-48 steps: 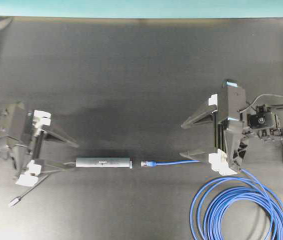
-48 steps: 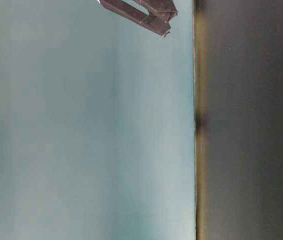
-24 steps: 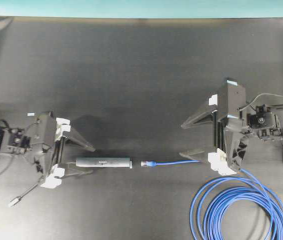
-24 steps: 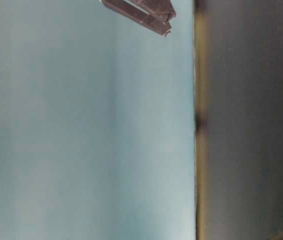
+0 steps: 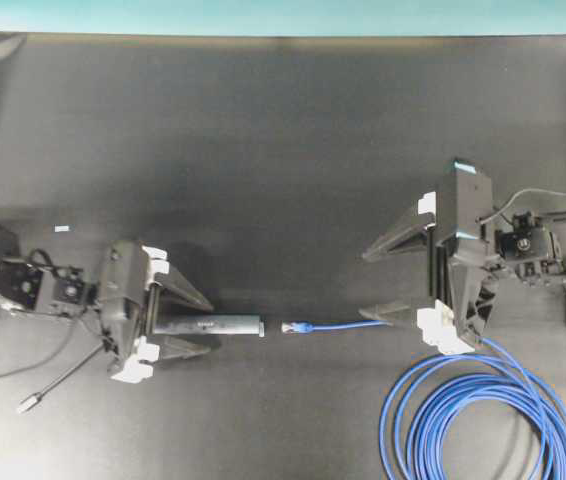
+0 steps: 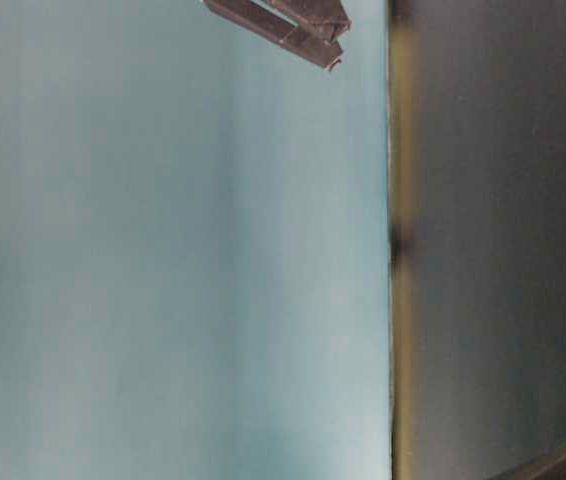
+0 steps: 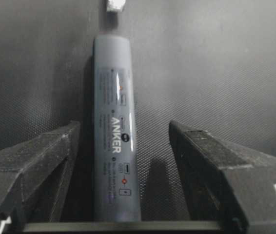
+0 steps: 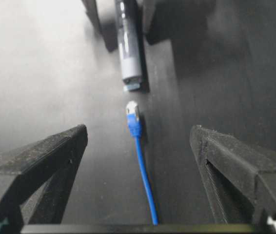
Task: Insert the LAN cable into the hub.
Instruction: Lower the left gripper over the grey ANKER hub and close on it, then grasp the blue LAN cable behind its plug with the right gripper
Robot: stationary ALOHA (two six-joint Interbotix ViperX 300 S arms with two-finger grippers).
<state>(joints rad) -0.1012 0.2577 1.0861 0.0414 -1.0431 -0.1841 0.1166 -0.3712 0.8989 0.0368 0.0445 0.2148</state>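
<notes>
Overhead, the slim grey hub is seen lying on the black mat, straddled by the spread left gripper; the LAN cable plug rests just beside its end, not touching. The right gripper is held wide apart. At the left wrist, smooth metal is shown between matte fingers. At the right wrist, the glossy blue cord runs between open jaws.
</notes>
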